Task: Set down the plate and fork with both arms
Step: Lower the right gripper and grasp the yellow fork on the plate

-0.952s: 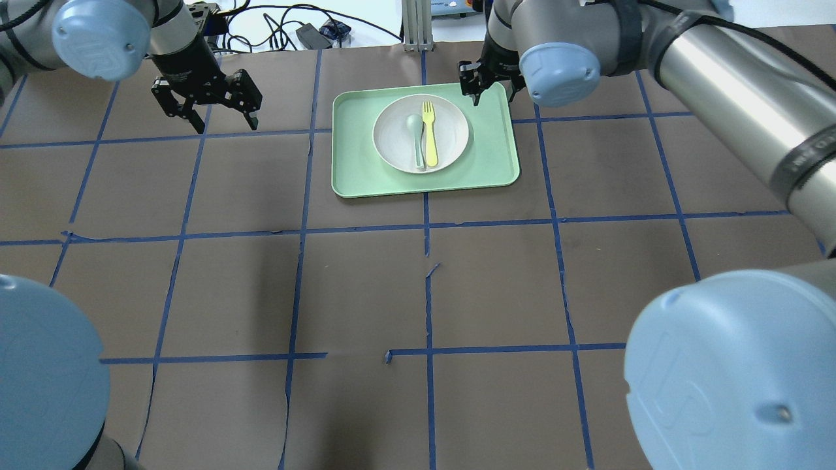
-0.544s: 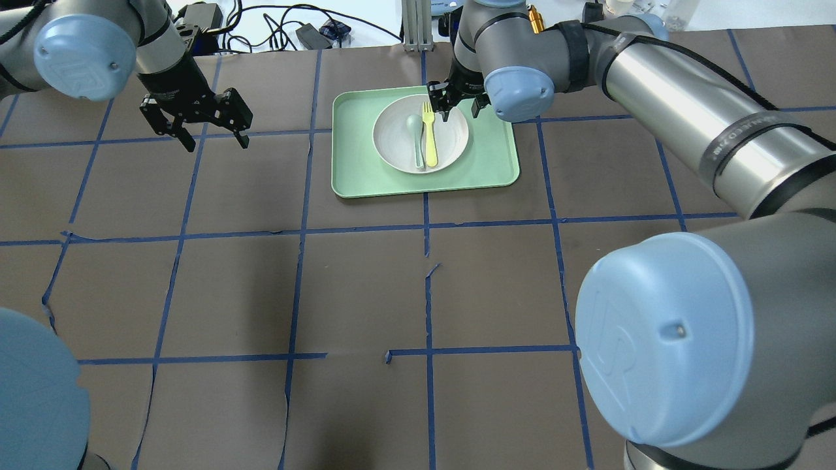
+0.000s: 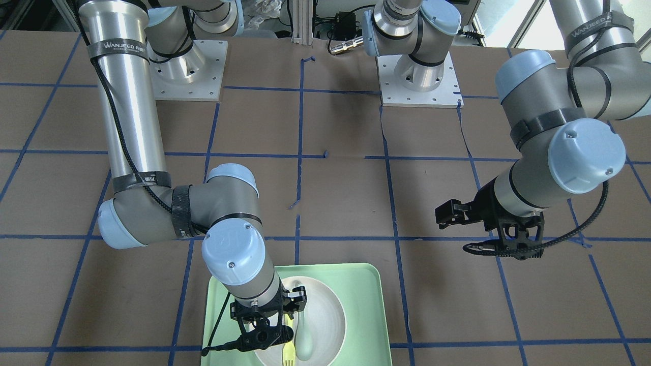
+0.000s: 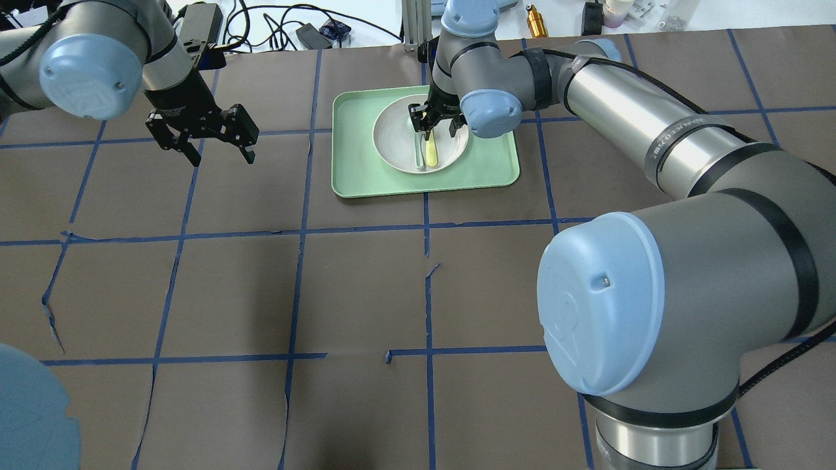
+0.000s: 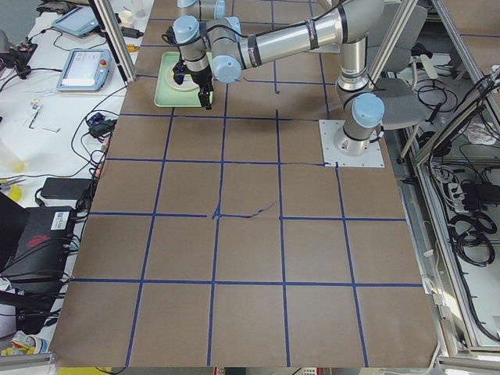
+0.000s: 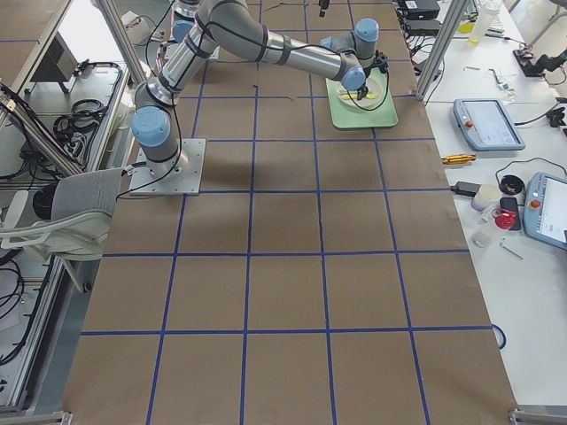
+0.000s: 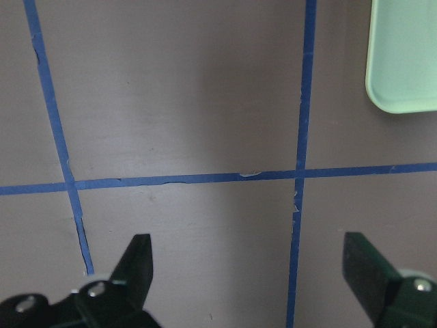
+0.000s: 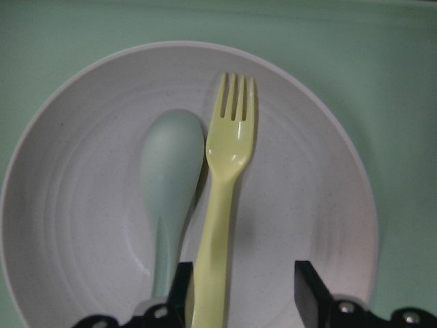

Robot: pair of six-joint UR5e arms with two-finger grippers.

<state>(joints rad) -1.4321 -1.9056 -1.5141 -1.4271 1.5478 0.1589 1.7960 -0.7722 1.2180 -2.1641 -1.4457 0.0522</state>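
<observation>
One plate (image 4: 392,140) sits mid-tray, with bare floor of the tray (image 4: 353,176) showing all round its rim. One fork (image 8: 225,198) and one spoon (image 8: 171,178) lie side by side in it, almost touching. The right gripper (image 8: 242,273) hangs over the tray, jaws apart astride the fork's handle (no grip yet). The left gripper (image 4: 222,158), spread wide, hovers over open table (image 4: 366,294) beyond the tray's edge on the robot's left. A band (image 3: 122,47) on the right arm (image 3: 132,112) reads WANJEED.

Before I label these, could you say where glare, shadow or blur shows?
Overhead exterior: bright glare streaks along the right arm's silver tube. Right wrist view: sharp fork, soft shadow beside it on the plate. Left wrist view: gripper fingers slightly blurred.
</observation>
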